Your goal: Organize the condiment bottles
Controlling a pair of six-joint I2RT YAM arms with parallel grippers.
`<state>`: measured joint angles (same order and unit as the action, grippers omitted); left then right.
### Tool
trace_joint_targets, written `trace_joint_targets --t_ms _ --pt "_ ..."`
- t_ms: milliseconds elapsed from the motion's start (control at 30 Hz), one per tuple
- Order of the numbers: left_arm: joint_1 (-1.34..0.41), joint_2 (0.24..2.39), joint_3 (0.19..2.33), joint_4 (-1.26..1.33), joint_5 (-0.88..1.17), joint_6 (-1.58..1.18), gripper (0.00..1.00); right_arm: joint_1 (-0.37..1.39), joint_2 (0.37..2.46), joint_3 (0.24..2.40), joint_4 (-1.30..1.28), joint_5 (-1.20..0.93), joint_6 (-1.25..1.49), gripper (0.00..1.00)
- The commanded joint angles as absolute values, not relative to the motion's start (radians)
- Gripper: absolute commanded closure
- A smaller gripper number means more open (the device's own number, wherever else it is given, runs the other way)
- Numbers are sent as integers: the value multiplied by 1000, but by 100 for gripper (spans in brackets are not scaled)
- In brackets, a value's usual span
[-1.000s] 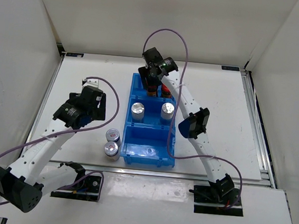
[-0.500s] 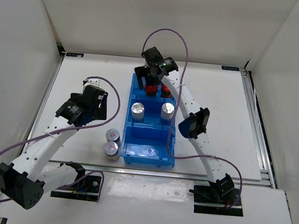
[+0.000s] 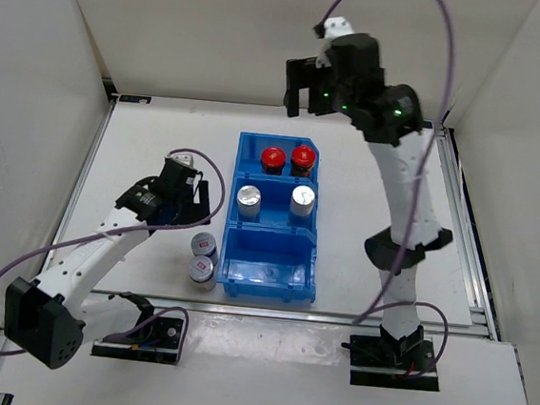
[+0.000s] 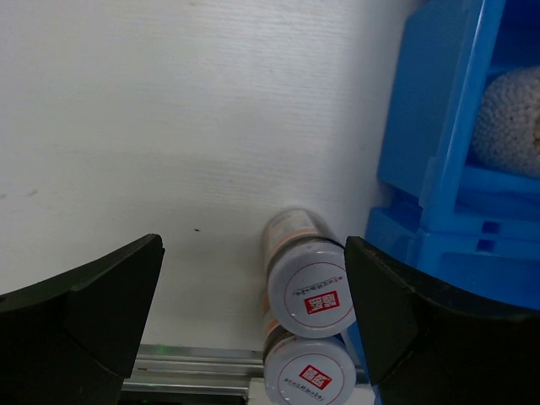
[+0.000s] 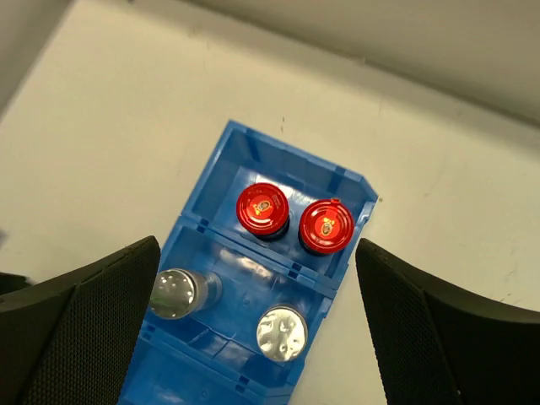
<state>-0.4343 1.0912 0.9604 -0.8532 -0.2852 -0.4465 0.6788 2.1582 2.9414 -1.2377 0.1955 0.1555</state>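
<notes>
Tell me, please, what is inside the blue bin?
In the bin, the far compartment holds two red-capped bottles, the middle one two silver-capped bottles, and the near one nothing. The caps hide most of their bodies, so labels cannot be seen.

Bright, even light — soft shadows; wrist views blur at near edges.

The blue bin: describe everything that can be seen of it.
The blue bin looks like glossy moulded plastic, a long tray split into three compartments in a row, lying flat on the white table. The far compartment holds two red-capped bottles, the middle two silver-capped bottles, all upright; the near one is empty. Two short bottles stand just left of it.
</notes>
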Motion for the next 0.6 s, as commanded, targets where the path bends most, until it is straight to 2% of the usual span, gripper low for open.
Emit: trace_joint_targets --t_ms 0,200,367,567 --pt "-437 1133 923 -782 -140 -498 0 676 2099 2916 -1275 227 141 0" --pt "-448 1176 936 -830 -140 -495 0 620 2039 2826 -1275 229 141 0" --pt "-448 1197 918 -864 -60 -506 0 529 1988 2696 -1275 91 201 0" --pt "-479 1206 879 -873 -20 -580 0 420 1988 2651 -1284 -73 264 0"
